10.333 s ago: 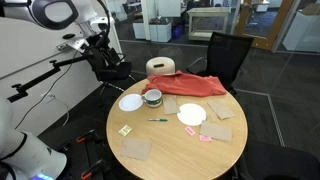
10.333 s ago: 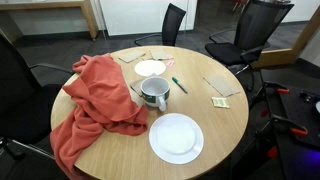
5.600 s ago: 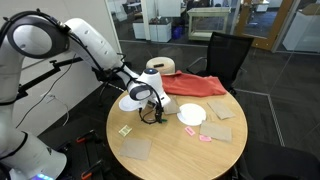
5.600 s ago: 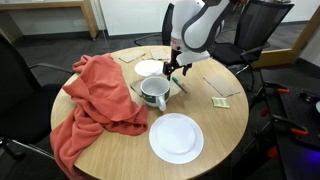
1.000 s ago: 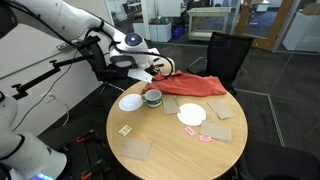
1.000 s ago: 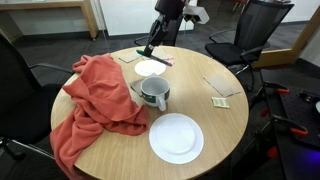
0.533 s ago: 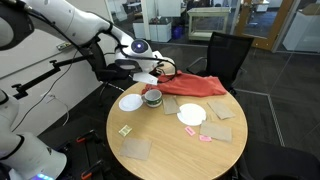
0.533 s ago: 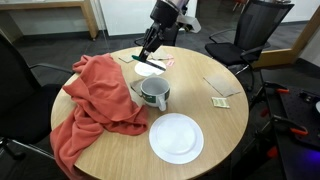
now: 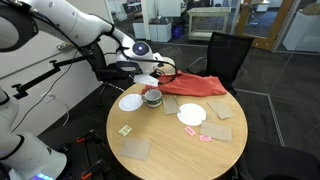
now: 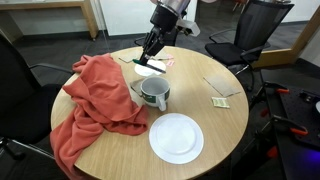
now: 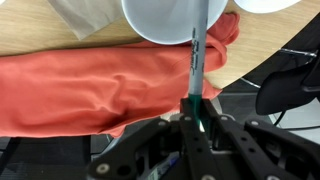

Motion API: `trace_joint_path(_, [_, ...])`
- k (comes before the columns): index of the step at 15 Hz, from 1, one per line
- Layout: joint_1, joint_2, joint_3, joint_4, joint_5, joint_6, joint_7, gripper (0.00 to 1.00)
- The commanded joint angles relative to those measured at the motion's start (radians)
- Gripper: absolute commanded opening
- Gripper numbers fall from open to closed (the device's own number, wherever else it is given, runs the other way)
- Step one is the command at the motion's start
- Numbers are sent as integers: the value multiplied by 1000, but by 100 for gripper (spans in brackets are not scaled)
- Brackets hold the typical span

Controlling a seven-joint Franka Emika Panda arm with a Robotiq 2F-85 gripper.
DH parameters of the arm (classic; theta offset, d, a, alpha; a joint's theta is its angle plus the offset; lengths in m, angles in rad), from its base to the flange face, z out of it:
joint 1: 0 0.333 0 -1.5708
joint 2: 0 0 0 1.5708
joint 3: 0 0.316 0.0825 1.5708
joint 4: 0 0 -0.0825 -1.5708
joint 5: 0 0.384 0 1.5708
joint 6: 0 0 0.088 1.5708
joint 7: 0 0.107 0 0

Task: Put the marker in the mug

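One arm served the whole cell, so the approach depended only on where its gripper (image 11: 193, 120) stood relative to the mug (image 10: 153, 93). The jaws were clamped on the marker (image 11: 197, 60), a thin stick with a pale barrel and a dark green end. In the wrist view it ran straight out from between the fingers, its long axis in line with them. Its free end crossed the edge of a pale round shape at the top of that view; whether this was the mug's wall or a plate could not be told. In an exterior view the gripper (image 10: 150, 48) hung in the air near the mug, with the marker slanting downward from it. The mug stood upright on the table (image 10: 215, 125), lower than the gripper and just beyond the small plate toward the camera, its open mouth up and the red cloth (image 10: 95, 100) touching its side. The marker tip therefore appeared to be above the opening, not off to one side of it. The coming move would probably require a descent with the tip leading.
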Motion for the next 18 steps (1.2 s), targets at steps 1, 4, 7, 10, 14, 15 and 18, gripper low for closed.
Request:
trace_joint_path(1, [-14,30,14,28,17,2,-53,4])
trace_joint_path(4, [-16,48,18,31,18,8,-98,4])
trace_joint_path(7, [-21,67,23,36,26,13,-159,4])
trace_joint_path(10, [-29,94,33,49,39,8,-226,4])
trace_joint_path(14, [-47,129,52,72,64,1,-304,4])
trace_joint_path(15, [-47,136,52,77,66,-2,-311,4])
trace_joint_path(18, [-19,148,20,90,82,-9,-312,41])
